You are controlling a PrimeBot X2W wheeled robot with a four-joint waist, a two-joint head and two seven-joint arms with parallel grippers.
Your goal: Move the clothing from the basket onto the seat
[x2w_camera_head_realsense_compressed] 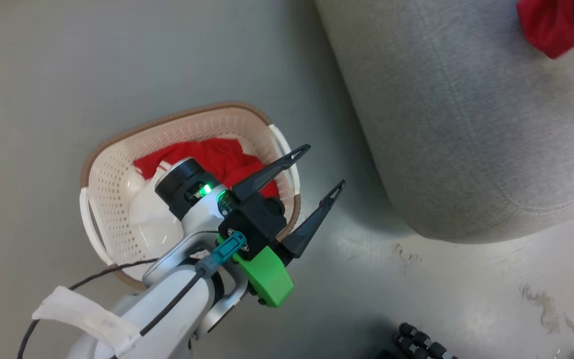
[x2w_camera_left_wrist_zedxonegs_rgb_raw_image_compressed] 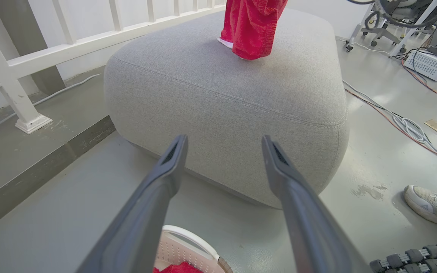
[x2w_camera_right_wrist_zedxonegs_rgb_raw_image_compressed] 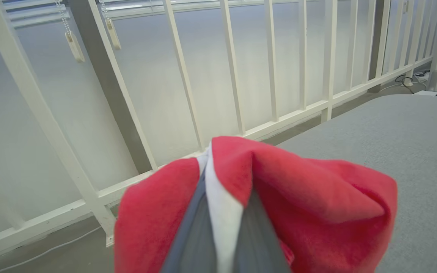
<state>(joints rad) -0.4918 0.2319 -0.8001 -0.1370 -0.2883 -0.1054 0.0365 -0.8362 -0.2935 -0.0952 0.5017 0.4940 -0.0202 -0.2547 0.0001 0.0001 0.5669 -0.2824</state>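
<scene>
Head view shows the task partway through. The basket (x2w_camera_head_realsense_compressed: 112, 184) stands on the floor just beside the seat (x2w_camera_head_realsense_compressed: 466, 124), and clothing (x2w_camera_head_realsense_compressed: 217, 157) lies in it: a red heap with a white patch on the near side. The left gripper (x2w_camera_head_realsense_compressed: 324, 165) hovers over the basket's seat-side rim, its fingers spread wide with nothing between them.

One red garment (x2w_camera_head_realsense_compressed: 556, 25) is over the seat's top, cut off by the upper right corner of that view. In the right wrist view the right gripper (x2w_camera_right_wrist_zedxonegs_rgb_raw_image_compressed: 226, 189) has its fingers pressed together on a fold of this red fabric with a white stripe, and the grey cushion lies below and to the right. In the left wrist view the garment hangs down from beyond the top edge. By these signs that piece has reached the seat but is not yet let go, and the heap in the basket has yet to be carried over.

How many pieces make up the heap cannot be told, since the left wrist and forearm cover the basket's middle. Whether the hanging hem rests on the cushion or hangs just clear of it is unclear. The right fingertips are buried in fabric. A dark ribbed object (x2w_camera_head_realsense_compressed: 419, 344) at the head view's bottom edge is cut off and cannot be identified. A person's shoe (x2w_camera_left_wrist_zedxonegs_rgb_raw_image_compressed: 431, 206) shows at the right edge of the left wrist view.
</scene>
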